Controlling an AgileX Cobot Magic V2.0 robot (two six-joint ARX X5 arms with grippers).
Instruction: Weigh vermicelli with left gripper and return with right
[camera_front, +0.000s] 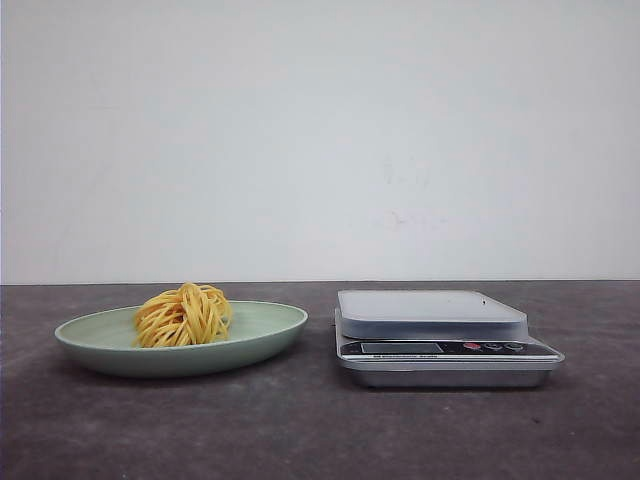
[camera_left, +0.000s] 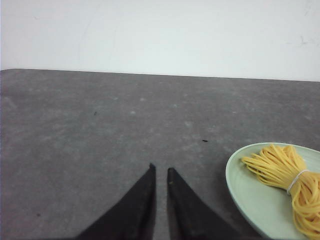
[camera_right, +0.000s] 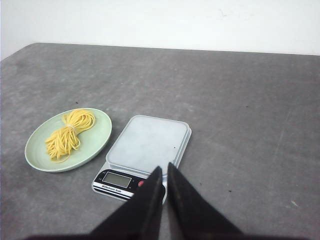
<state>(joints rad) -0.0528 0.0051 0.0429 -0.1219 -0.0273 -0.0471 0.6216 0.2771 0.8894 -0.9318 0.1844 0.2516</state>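
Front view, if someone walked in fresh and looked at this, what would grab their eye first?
The bright yellow bundle of vermicelli stands out most, heaped on a pale green plate on the left of the dark grey table. Beside it on the right, apart from the plate, sits a silver kitchen scale with nothing on its platform. Neither arm shows in the front view; in the wrist views the left gripper and right gripper look shut and hold nothing.

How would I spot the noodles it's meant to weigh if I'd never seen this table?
Start at the grey table, where a pale green plate sits left of a silver kitchen scale. On that plate lies the noodle bundle. It is the only bright yellow thing there, a looped skein cinched by a thin band.
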